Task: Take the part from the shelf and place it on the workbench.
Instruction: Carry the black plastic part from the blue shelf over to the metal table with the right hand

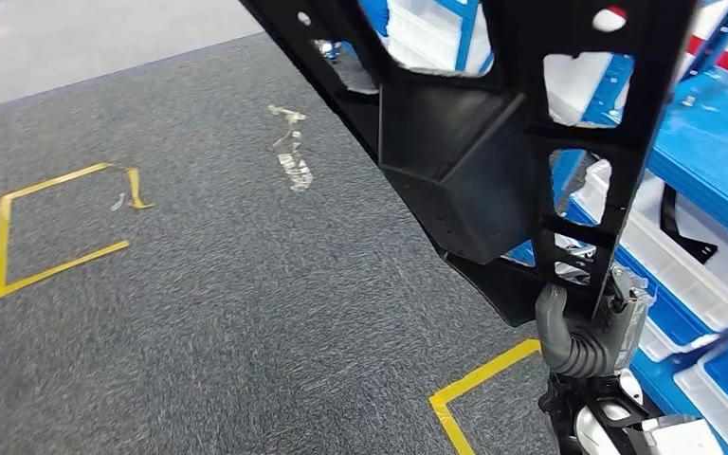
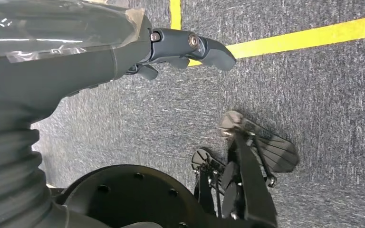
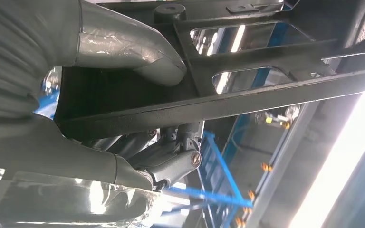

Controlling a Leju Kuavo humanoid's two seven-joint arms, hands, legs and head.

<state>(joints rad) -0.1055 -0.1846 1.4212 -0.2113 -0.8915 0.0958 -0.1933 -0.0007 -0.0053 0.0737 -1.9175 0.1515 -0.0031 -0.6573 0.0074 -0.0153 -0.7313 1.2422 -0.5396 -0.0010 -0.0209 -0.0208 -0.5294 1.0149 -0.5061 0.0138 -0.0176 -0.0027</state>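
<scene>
On my head view, yellow tape squares mark the grey carpet at the left. The black part fills the upper right of the frame, lifted off the floor, with my right hand gripping its lower edge at the lower right; blue shelving stands behind it. My left wrist view adds the left hand, fingers loosely extended and holding nothing, above the carpet. My right wrist view shows the thumb and fingers clamped on the part's bar.
</scene>
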